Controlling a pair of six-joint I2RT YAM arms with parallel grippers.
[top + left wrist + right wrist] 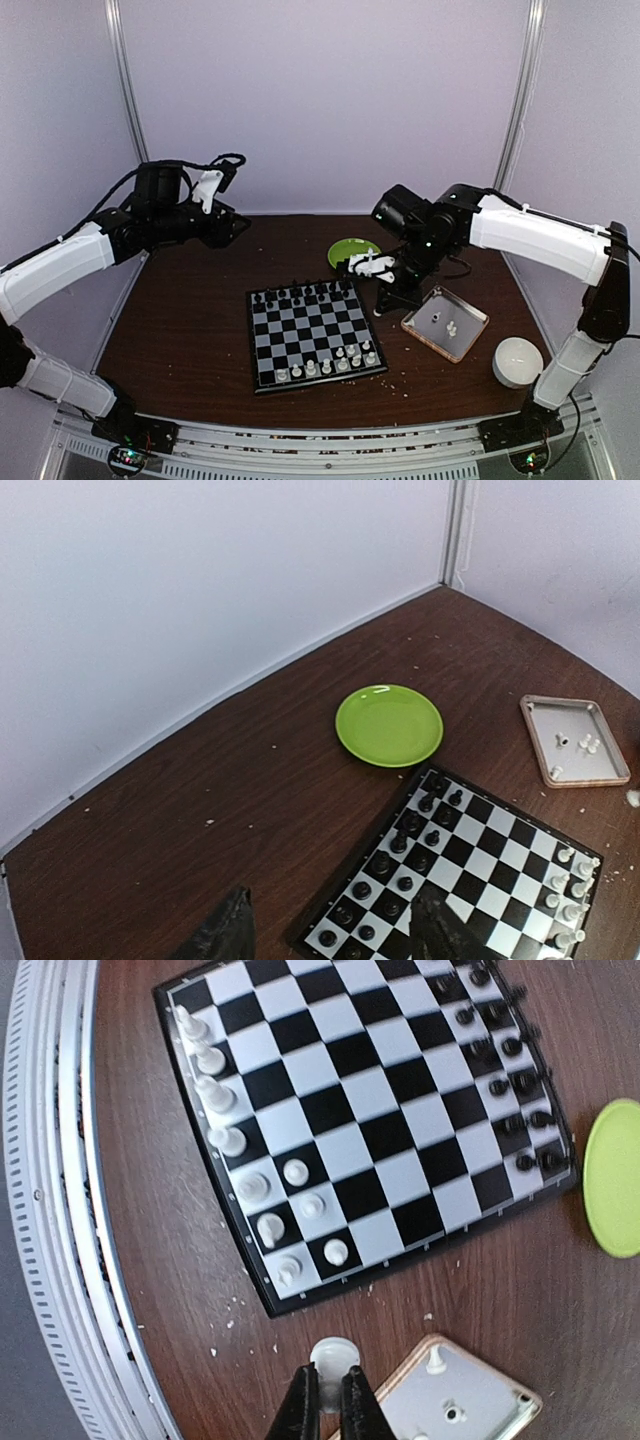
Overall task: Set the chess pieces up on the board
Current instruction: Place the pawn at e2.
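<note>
The left claw [332, 895], upper left of the top view, hangs spread above the dark wood-grained worktop [180, 340]. At centre lies the flat checked board [315, 335]: glossy black chessmen [432, 837] on its far rows, white chessmen [230, 1142] along the near edge (mostly toward the right). Beside the board's right edge, the right claw [330, 1385] pinches one round-headed white chessman [333, 1353]. The silver-grey square tray [468, 318] holds a few more white chessmen. Behind the board sits a round green plate [352, 252].
</note>
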